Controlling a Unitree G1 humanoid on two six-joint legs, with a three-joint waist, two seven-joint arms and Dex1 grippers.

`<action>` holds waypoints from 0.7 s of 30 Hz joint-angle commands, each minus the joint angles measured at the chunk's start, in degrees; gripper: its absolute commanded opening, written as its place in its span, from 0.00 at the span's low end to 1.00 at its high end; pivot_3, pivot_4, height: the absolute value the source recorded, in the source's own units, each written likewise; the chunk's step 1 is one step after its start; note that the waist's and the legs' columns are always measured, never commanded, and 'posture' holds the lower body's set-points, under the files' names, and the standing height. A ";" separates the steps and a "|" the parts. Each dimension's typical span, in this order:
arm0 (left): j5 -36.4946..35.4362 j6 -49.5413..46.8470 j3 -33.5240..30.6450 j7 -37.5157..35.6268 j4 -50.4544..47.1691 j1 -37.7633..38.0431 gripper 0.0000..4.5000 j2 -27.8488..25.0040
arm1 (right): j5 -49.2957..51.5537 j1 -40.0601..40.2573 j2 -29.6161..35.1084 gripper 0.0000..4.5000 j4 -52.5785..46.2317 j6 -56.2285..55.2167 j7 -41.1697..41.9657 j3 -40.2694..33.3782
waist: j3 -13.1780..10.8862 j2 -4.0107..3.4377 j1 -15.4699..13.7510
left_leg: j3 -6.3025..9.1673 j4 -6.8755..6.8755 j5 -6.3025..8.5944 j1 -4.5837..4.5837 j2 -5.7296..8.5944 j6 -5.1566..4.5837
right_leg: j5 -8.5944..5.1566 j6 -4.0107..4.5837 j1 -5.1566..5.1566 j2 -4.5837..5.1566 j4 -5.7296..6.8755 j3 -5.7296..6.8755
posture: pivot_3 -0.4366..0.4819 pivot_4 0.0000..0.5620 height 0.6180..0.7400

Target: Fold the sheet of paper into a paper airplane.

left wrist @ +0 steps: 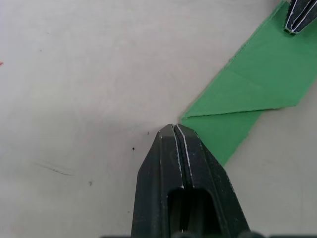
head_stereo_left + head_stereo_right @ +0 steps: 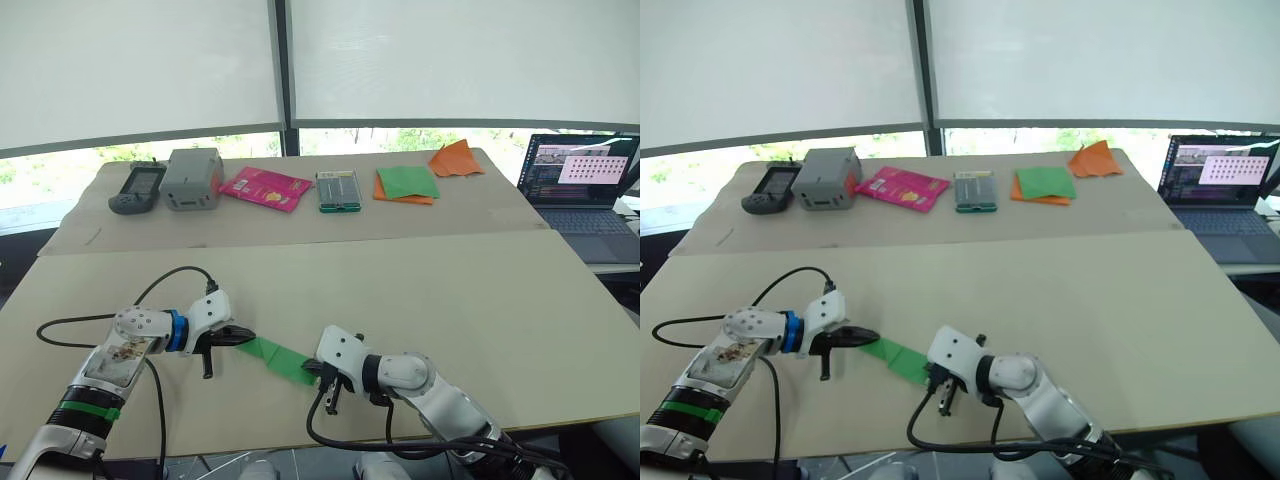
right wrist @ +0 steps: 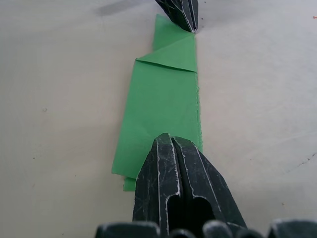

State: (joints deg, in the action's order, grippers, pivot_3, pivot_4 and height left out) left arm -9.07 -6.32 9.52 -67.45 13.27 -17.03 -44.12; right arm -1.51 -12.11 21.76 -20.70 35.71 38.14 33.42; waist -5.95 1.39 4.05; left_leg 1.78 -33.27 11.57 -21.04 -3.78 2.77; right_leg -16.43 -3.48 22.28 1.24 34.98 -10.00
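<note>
Sheet of paper: thin, matt green paper with sharp creases. Table: matt beige board, lightly speckled. Fingers: black plastic, slightly glossy, scuffed edges.

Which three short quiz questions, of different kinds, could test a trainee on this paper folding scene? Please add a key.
1. True or false: both claws are shut.
2. The left claw tip is at the sheet of paper's: A) folded corner, B) middle, C) the end under the right claw.
3. What colour sheet lies under the far green sheet?

Key: 1 true; 2 A; 3 orange.
</note>
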 commanded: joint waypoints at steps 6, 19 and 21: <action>-4.73 -9.03 -4.54 0.71 -1.13 -1.17 0.00 0.83 | -0.98 1.20 1.28 0.00 2.80 3.45 0.28 1.45 | -0.10 0.09 0.02 | 0.00 0.00 0.00 -0.01 0.00 0.00 | 0.00 0.00 0.04 -0.01 0.03 0.00 | 0.48 0.27 1.00; -19.88 -23.66 -15.88 -3.80 -19.22 12.94 0.00 -4.78 | 1.17 3.15 1.47 0.00 -4.46 -3.14 -1.47 -5.40 | -0.57 0.21 -0.14 | -0.01 0.13 0.00 -0.10 -0.03 0.00 | 0.00 0.00 0.15 0.04 -0.03 0.00 | 0.48 0.27 1.00; -20.03 -23.47 -16.55 -2.75 -21.41 15.80 0.00 -4.64 | 1.75 4.23 1.87 0.14 -6.72 -5.19 -1.58 -6.92 | -0.65 0.22 -0.37 | -0.04 0.18 0.01 -0.12 0.00 0.03 | 0.00 0.01 0.17 0.09 -0.07 0.00 | 0.48 0.27 1.00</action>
State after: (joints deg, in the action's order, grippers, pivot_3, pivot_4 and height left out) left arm -27.72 -29.44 -5.68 -70.63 -5.20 -1.80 -48.49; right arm -0.79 -8.21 23.48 -23.88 32.67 36.89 28.38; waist -6.60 1.61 3.68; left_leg 1.74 -33.09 11.67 -21.16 -3.77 2.96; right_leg -16.43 -3.47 22.45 1.35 34.91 -9.99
